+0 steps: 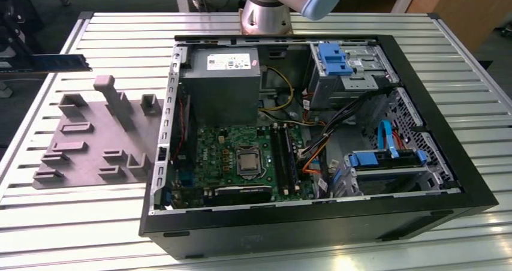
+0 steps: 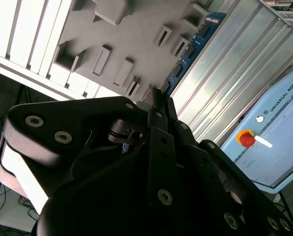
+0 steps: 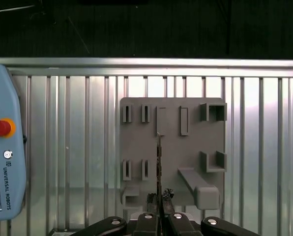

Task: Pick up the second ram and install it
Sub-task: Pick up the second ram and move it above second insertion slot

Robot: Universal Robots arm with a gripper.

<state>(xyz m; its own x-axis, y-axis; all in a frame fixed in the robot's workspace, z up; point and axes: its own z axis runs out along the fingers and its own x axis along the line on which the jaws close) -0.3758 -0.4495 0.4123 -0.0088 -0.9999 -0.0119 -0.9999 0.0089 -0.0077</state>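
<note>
The second ram [image 1: 56, 62], a narrow blue-green stick with dark chips, hangs in the air off the exterior view's left, above the far corner of the grey tray [image 1: 88, 133]. In the second wrist view my gripper [image 2: 156, 101] is shut on one end of the ram [image 2: 190, 49], which reaches out over the tray [image 2: 136, 29]. The first wrist view looks down the ram [image 3: 159, 157] edge-on, between the closed fingertips of the gripper [image 3: 159, 200], with the tray [image 3: 136, 142] below. The motherboard [image 1: 240, 157] lies inside the open computer case [image 1: 320, 217].
The case's walls rise above the slatted metal table [image 1: 80, 223]. Raised blocks [image 1: 112, 100] stand on the tray. The arm's base [image 1: 264, 10] is at the table's far side. A teach pendant [image 3: 4, 147] with a red button lies on the table beside the tray.
</note>
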